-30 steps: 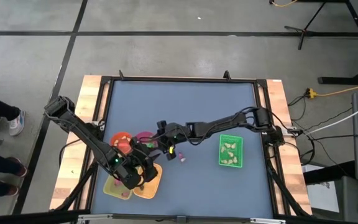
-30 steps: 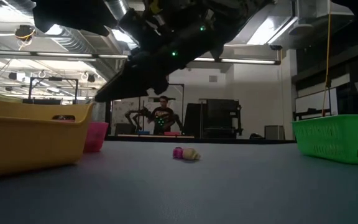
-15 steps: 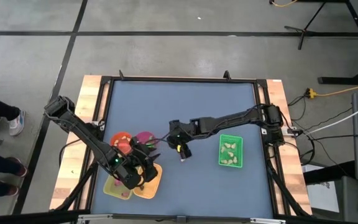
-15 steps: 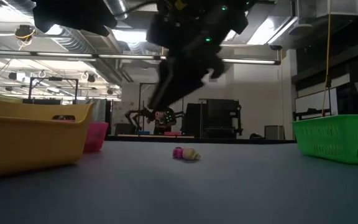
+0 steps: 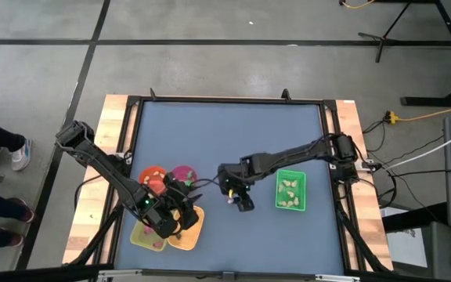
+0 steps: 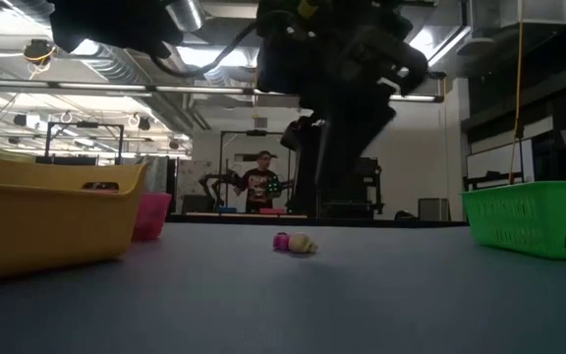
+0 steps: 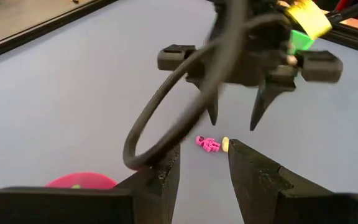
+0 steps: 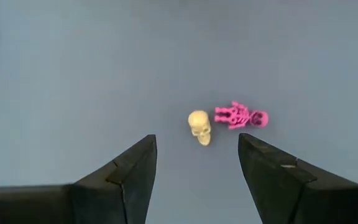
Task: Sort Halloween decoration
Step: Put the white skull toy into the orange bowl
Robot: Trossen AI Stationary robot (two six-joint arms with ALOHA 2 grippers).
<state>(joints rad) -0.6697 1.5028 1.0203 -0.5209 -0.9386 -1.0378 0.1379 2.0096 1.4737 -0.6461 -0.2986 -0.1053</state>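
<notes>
Near the worktop's [image 5: 288, 133] centre, a small cream-white plastic skull [image 8: 199, 126] and a tiny magenta plastic skeleton [image 8: 241, 116] lie close together. Right gripper [image 8: 196, 163] hovers open, skull at its 12 o'clock, skeleton's long axis crosswise; left gripper [image 7: 202, 168], open, waits farther off.

Right hand [image 5: 242, 202] hovers mid-table, over the skull and skeleton.
</notes>
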